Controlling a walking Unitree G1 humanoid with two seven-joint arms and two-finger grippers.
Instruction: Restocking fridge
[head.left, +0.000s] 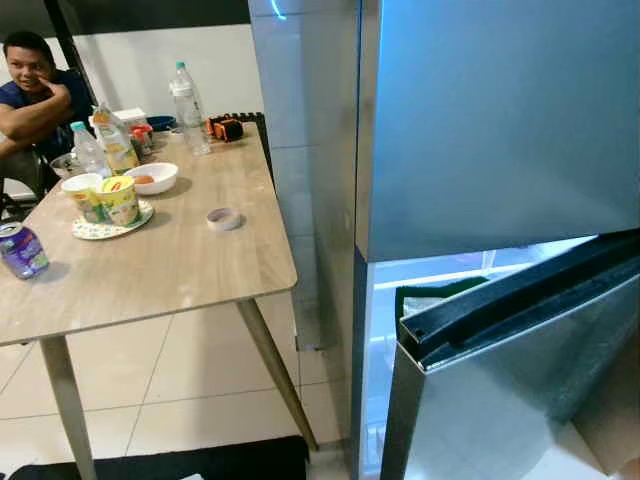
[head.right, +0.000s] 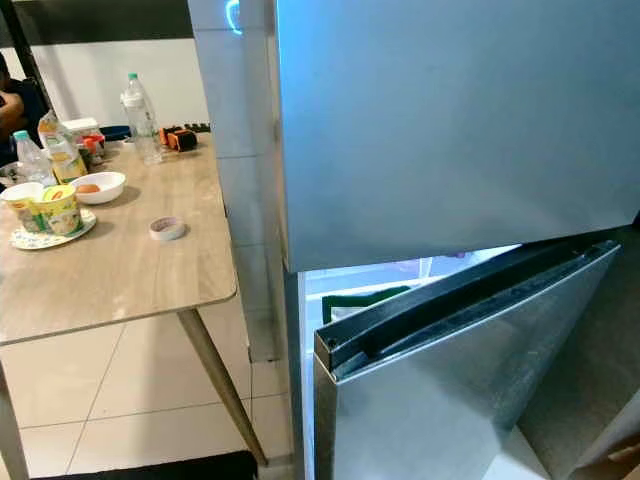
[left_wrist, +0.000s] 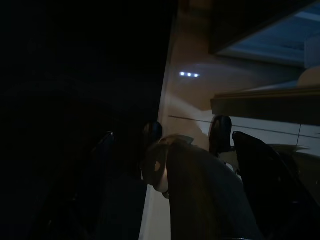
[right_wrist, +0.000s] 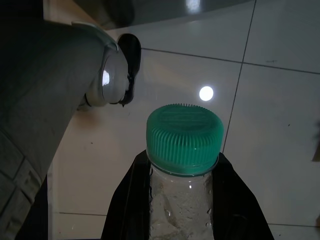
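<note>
Fridge (head.left: 500, 120) stands ahead, upper door shut, lower door (head.right: 450, 370) swung partly open with the lit interior visible in the gap behind it. Table (head.left: 170, 260) to the robot's left holds more bottles, cups and a bowl; a person sits at its far end. Right gripper (right_wrist: 180, 200) is clamped on a bottle (right_wrist: 182, 205) just under its green cap (right_wrist: 184, 137); the bottle's long axis runs along the fingers, with floor tiles behind the cap. Left gripper (left_wrist: 170, 150) hangs in shade; its finger state is too dark to tell. The loaded right arm is on the open door's side, so the shelf gap lies ahead and up from the bottle; the likely next move is to lift it in past the door edge.
</note>
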